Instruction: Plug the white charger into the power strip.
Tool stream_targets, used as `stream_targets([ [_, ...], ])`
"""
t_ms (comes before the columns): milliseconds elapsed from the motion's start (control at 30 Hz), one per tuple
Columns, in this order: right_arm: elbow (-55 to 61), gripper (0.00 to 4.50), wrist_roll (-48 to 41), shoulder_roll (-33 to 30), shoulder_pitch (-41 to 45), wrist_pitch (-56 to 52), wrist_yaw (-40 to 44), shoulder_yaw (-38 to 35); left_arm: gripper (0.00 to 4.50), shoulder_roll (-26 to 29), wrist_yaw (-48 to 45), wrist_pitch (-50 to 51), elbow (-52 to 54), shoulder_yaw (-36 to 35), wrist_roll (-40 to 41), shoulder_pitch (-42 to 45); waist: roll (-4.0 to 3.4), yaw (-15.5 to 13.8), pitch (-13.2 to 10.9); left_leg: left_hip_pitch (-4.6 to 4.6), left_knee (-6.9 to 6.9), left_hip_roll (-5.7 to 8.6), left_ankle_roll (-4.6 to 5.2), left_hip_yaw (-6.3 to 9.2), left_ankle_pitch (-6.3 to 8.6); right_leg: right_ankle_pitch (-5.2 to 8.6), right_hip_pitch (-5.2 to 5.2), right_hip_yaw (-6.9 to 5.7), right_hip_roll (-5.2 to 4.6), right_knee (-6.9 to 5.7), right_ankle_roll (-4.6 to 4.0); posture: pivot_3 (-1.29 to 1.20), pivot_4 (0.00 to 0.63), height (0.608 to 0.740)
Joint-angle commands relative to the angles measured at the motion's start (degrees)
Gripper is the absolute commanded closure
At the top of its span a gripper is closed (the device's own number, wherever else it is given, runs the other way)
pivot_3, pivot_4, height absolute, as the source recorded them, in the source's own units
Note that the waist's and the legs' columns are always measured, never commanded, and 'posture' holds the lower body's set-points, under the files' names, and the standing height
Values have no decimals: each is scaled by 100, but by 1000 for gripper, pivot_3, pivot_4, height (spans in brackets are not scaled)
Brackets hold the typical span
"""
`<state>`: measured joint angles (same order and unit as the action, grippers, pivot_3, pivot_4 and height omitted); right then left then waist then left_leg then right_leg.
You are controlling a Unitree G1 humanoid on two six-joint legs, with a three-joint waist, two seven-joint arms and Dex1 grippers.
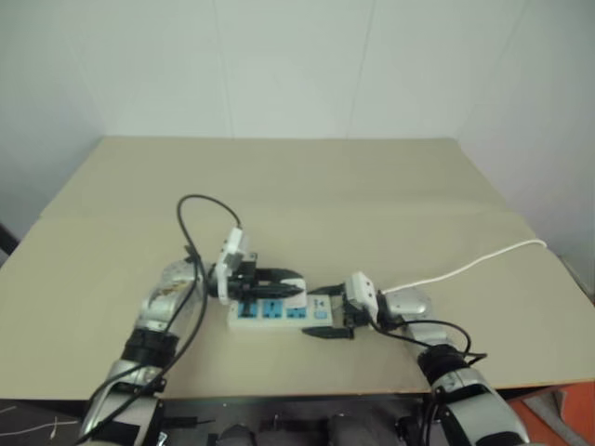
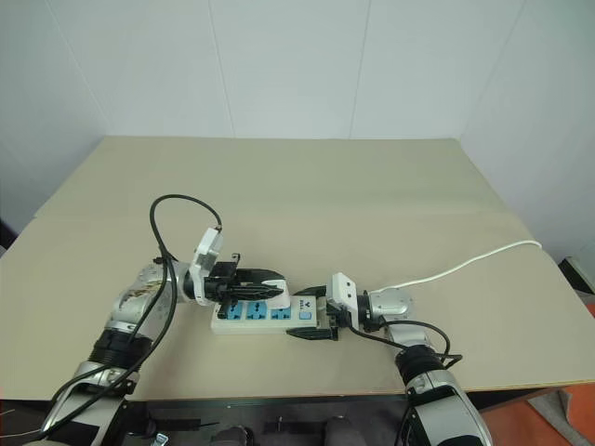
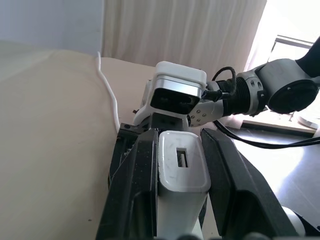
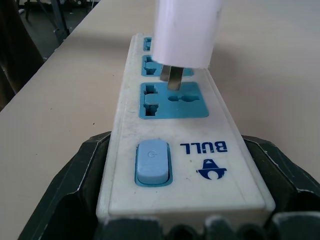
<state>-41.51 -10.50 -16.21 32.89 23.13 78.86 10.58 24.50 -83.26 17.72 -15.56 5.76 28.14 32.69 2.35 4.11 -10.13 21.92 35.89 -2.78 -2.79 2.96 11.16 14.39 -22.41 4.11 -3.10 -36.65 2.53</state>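
Low in the centre of the head view, our right gripper (image 2: 314, 314) has its two black fingers (image 4: 75, 180) spread wide around the switch end of the power strip (image 4: 170, 130), which lies flat on the tan table (image 2: 307, 186). Our left gripper (image 3: 181, 200) is clamped on the white charger (image 3: 181, 165), holding it just above the strip's blue sockets with its metal prongs (image 4: 172, 80) pointing down, not yet inserted.
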Motion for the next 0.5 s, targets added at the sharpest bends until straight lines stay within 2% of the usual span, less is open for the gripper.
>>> stream_targets([
  [33, -176, 1006, 179, -73, -122, -67, -59, 69, 3471, 55, -74, 343, 239, -29, 190, 210, 0, -1, 0, 0, 0, 0, 0, 0, 0, 0, 0, 0, 0, 0, 0, 0, 150, 740],
  [233, -123, 1006, 174, -88, -164, -75, -79, 61, 3471, 91, -272, 239, 101, 56, 38, 217, 0, 2, -1, 2, 0, 0, 0, 0, 0, -1, -2, 0, 0, 1, 1, 0, 150, 740],
  [500, -40, 1006, 159, -116, -219, -117, -88, 52, 3471, 19, -662, -647, -239, 414, -406, 97, 0, -12, 0, 2, 0, 0, 0, -1, 0, 0, -1, 0, -1, 2, 0, 0, 150, 740],
])
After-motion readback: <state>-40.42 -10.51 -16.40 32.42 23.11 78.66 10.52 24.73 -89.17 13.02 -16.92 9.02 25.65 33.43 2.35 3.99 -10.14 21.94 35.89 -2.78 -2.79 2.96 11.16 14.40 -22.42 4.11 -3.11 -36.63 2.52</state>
